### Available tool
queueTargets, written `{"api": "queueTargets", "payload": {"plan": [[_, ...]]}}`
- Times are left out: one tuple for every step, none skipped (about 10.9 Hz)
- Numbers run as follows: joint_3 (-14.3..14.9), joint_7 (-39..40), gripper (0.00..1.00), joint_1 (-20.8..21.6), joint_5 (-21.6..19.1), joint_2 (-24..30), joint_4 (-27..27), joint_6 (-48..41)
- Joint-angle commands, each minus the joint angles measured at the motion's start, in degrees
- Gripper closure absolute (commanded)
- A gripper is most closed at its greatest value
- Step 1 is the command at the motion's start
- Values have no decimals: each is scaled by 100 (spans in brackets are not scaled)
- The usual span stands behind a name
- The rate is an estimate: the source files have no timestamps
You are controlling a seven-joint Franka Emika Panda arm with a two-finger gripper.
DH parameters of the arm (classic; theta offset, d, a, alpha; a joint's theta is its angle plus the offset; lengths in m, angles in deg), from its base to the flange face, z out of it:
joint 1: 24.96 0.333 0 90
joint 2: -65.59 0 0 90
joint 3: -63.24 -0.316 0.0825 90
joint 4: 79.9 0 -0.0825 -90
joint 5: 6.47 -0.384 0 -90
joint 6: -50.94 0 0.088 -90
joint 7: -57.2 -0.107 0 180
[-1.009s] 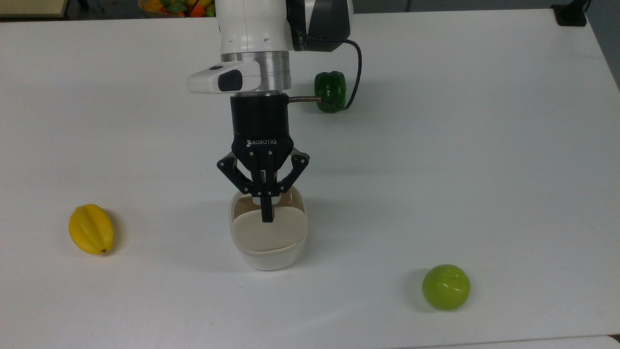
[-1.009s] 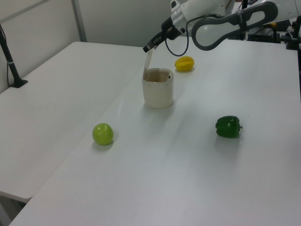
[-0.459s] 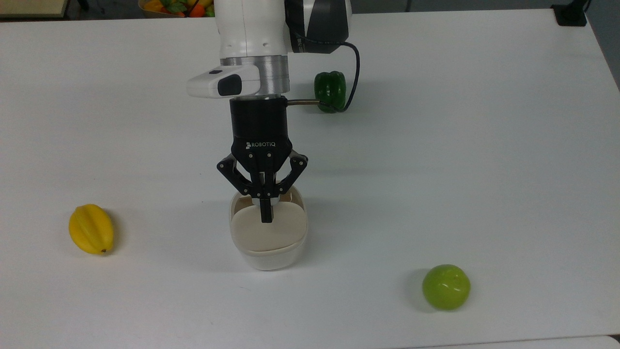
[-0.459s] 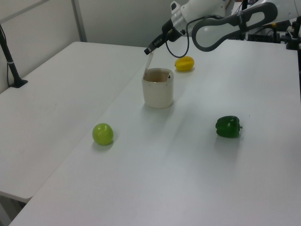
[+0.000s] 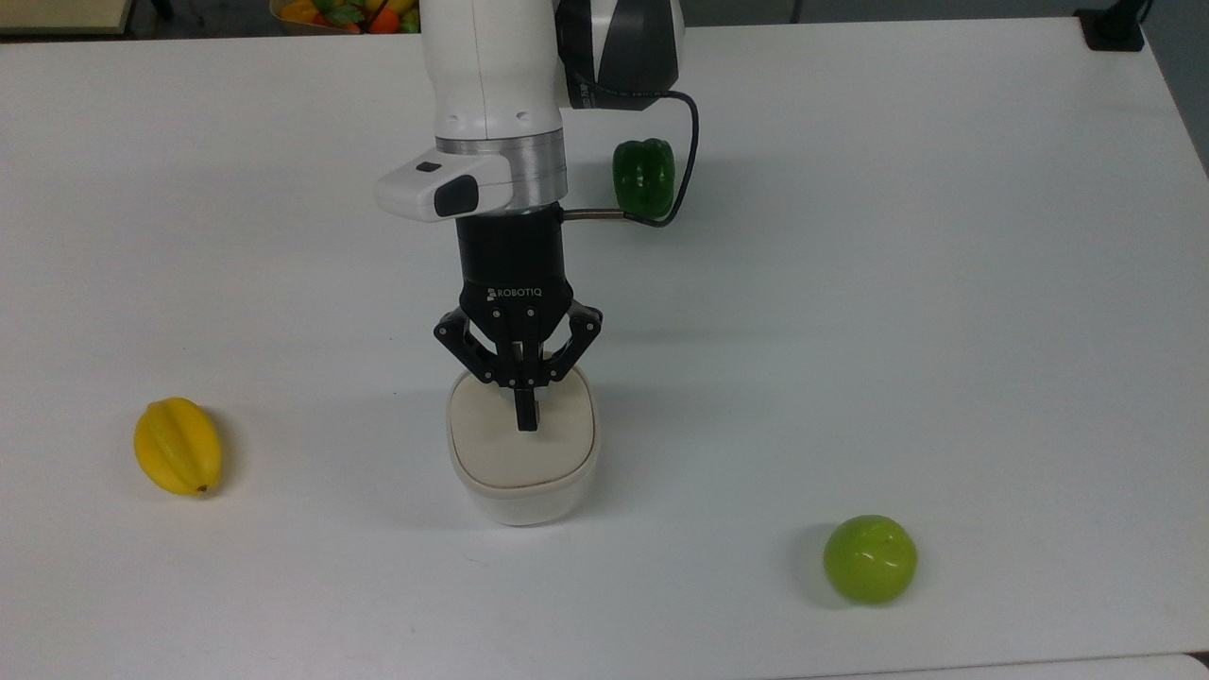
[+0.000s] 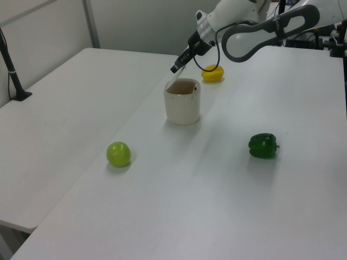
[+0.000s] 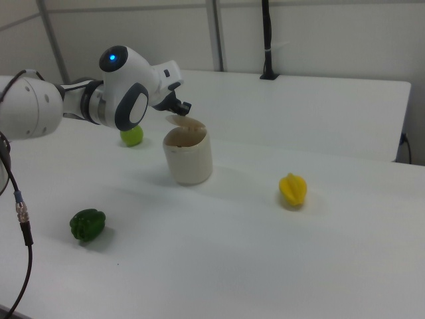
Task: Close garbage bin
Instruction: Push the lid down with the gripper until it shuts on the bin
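- the bin (image 5: 522, 472) stands mid-desk (image 5: 945, 283), between the yellow fruit (image 5: 178, 446) and the green apple (image 5: 870, 558).
- its lid (image 5: 521, 439) has tipped lower than a second ago, now partly open.
- the gripper (image 5: 526, 421), fingers pressed together, has moved down onto the lid.

I've got the gripper (image 6: 175, 68) angled down over the garbage bin (image 6: 182, 102), its lid tilted partway up. Yellow starfruit (image 6: 212, 73) sits just behind, green apple (image 6: 119, 154) nearer me, green pepper (image 6: 263, 146) off on the left view's right.
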Motion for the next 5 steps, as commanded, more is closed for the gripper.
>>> {"api": "queueTargets", "payload": {"plan": [[34, 94, 100, 31, -27, 133, 131, -507], [34, 94, 100, 31, -36, 176, 131, -692], [34, 94, 100, 22, -45, 229, 174, -920], [34, 102, 100, 22, -45, 264, 209, -1096], [25, 111, 100, 14, -54, 308, 227, -1202]]}}
